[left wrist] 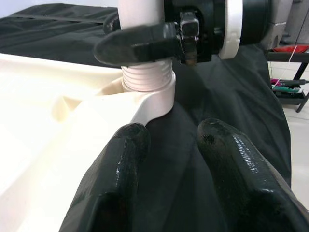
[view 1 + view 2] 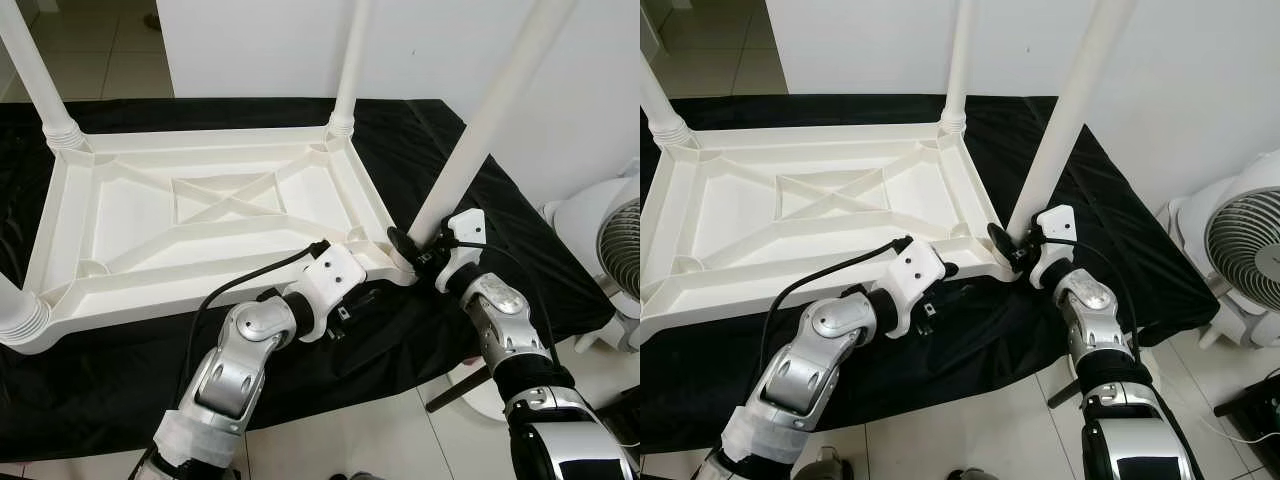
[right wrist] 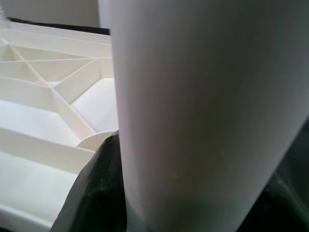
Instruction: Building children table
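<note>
The left gripper (image 1: 166, 179) hovers open above the black cloth (image 2: 100, 370) just beside the tabletop (image 2: 200, 215) (upside down). The right gripper (image 2: 405, 243) clasps the near-right leg (image 2: 480, 130) at its base. Other legs (image 2: 345, 70) stand behind.

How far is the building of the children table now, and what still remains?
The white tabletop lies upside down on the black cloth. Three legs already stand in their corner sockets, such as the far leg. In hand: the right claw is shut around the fourth leg at the near right corner, its threaded end at the socket. The left claw is open beside that corner. Left: seating this leg, then turning the table upright.
</note>
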Available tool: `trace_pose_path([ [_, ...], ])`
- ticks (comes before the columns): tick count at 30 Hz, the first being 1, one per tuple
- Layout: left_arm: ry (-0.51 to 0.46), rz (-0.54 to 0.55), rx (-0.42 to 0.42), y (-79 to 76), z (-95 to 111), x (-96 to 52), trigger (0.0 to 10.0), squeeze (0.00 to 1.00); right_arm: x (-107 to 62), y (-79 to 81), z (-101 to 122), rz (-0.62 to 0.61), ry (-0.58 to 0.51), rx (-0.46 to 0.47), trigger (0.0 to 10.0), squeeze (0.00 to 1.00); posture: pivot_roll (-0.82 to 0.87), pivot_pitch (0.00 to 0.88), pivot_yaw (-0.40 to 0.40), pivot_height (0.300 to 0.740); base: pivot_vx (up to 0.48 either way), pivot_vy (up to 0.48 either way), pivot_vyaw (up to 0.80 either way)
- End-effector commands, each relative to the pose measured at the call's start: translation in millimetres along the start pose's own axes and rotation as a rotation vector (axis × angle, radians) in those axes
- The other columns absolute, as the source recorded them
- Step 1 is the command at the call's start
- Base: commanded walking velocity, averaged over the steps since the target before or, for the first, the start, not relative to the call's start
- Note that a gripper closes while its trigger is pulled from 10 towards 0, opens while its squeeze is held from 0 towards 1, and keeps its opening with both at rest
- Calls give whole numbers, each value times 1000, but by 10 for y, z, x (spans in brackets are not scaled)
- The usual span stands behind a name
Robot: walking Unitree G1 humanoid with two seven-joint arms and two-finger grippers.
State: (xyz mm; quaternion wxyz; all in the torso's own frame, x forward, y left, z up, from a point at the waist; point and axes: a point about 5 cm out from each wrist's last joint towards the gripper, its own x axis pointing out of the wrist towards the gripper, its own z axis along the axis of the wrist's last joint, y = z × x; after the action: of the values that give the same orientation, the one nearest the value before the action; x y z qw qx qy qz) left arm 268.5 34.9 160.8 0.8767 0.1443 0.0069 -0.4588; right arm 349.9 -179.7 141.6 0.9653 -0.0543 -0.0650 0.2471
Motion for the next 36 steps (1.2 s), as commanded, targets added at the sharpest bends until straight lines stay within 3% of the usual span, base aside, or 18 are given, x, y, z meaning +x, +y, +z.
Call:
trace_pose_path([
  [1,3,217,0,73,-24,11,10000,0,-54,-2,-130,-45,75,-1,10000,0,95,65,-89,740,0,0,0],
  [7,9,212,-14,66,-50,20,10000,0,2,154,-164,-129,61,36,10000,0,97,71,-87,740,0,0,0],
  [12,13,252,-37,135,-74,10,10000,0,52,356,-185,-294,39,70,10000,0,90,76,-82,740,0,0,0],
  [15,13,256,-38,149,-82,9,10000,0,50,391,-196,-328,43,57,10000,0,88,75,-82,740,0,0,0],
  [22,20,319,-30,308,-98,34,10000,0,13,493,-202,-620,64,82,10000,0,60,84,-74,740,0,0,0],
  [31,8,385,-33,452,-70,5,10000,0,-3,486,-48,-646,-16,105,10000,0,45,70,-56,740,0,0,0],
  [32,9,385,-25,467,-75,-4,10000,0,-8,493,-33,-621,-32,121,10000,1000,46,68,-54,740,0,0,0],
  [36,18,395,-7,499,-85,-29,10000,0,-54,499,0,-553,-73,116,10000,1000,53,64,-39,740,0,0,0],
])
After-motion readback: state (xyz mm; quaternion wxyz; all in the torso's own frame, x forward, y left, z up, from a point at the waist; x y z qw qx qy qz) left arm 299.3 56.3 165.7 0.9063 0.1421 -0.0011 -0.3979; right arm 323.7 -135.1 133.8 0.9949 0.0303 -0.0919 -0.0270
